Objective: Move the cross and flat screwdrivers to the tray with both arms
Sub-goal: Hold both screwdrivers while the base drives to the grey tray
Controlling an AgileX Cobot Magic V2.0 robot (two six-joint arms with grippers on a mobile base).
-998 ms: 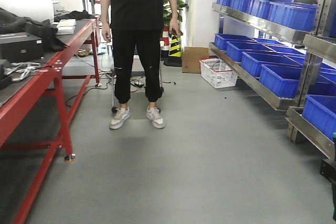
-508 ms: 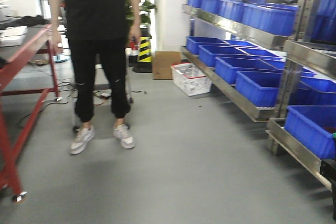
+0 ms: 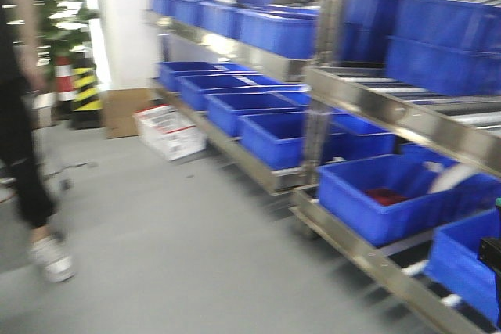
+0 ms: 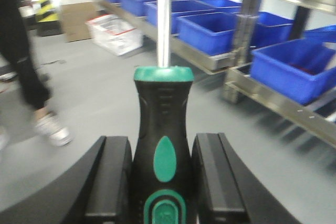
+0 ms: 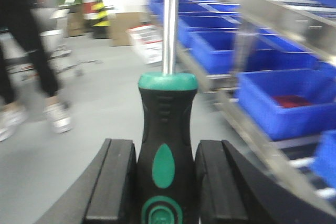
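The base has swung away from the bystander (image 3: 23,154) toward the blue bins (image 3: 376,201); left jaws pinch one screwdriver (image 4: 163,129), right jaws a second screwdriver (image 5: 167,124), tray not in sight.

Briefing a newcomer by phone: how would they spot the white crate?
Follow the steel rack of blue bins toward its far end. The white crate sits on the floor there, beside a cardboard box; it alone is white with red trim.

Blue bins (image 3: 368,201) line steel shelves (image 3: 391,107); a person (image 3: 17,154) stands at left.
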